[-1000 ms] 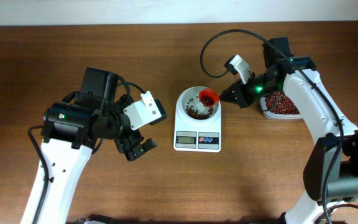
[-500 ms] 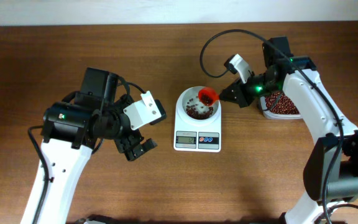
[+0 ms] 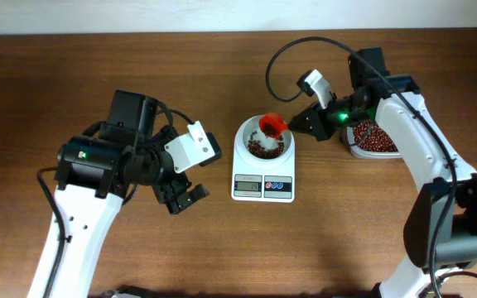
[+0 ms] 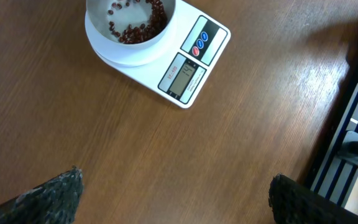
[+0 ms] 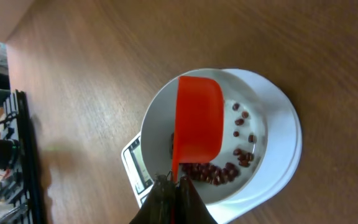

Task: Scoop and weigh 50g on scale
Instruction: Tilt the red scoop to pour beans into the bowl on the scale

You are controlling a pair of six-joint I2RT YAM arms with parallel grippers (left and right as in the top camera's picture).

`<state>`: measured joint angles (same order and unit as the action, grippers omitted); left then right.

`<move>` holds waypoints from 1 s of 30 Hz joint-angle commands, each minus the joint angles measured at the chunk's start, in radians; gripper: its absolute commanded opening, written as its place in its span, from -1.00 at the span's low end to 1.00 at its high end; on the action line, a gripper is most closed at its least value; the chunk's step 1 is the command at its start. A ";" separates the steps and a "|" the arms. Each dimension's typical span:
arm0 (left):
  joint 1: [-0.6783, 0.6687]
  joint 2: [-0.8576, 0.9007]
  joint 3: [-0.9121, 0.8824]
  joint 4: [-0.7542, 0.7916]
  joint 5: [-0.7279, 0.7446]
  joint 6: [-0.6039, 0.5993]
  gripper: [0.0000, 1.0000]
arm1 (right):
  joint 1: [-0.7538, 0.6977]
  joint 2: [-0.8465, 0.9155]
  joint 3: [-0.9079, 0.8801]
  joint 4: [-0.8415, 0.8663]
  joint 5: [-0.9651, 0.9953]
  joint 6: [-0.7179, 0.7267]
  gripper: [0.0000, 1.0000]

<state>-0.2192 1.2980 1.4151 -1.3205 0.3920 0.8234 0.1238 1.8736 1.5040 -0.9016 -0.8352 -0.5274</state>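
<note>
Admittedly, the digits on the scale's [image 3: 262, 165] display [image 3: 248, 187] were small, but read about 14 in the left wrist view. The tub [image 3: 377, 141] of beans was partly hidden behind the right arm. In the left wrist view the bowl [image 4: 104, 28] was cut off at the top edge, and only the tips of the 2 fingers [image 4: 48, 199] showed at the bottom corners. In the right wrist view the scoop's handle vanished between the dark fingers, and whether the scoop carried anything could not be made out.

The right gripper [image 3: 301, 124] was clamped tight on the red scoop [image 5: 197, 124], which hung over the bowl's far right part, above a scatter of beans [image 5: 229, 171] on the bowl's floor. The left gripper [image 3: 185, 197] was spread wide and empty, to the front left of the scale and apart from it.

The scale sat mid-table, display side toward the robot, with the tub near its right, behind the right gripper. Bare wooden table [image 3: 346, 248] lay open in front of the scale and on the left side.
</note>
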 commanded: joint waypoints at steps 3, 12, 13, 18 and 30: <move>0.004 -0.018 -0.007 -0.001 0.004 0.008 0.98 | 0.029 -0.033 0.019 -0.007 0.099 0.038 -0.92; 0.004 -0.018 -0.007 -0.001 0.004 0.008 0.98 | 0.042 -0.033 0.019 -0.011 0.168 0.068 -0.92; 0.004 -0.018 -0.007 -0.001 0.004 0.008 0.98 | 0.045 -0.033 0.019 -0.020 0.166 0.065 -0.92; 0.004 -0.018 -0.007 -0.001 0.004 0.008 0.98 | 0.045 -0.039 0.019 -0.045 -0.024 -0.023 -0.92; 0.004 -0.018 -0.007 -0.001 0.004 0.008 0.98 | 0.079 -0.040 0.019 -0.020 0.078 0.024 -0.92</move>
<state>-0.2192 1.2980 1.4151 -1.3205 0.3923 0.8234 0.1936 1.8702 1.5055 -0.9112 -0.6548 -0.4488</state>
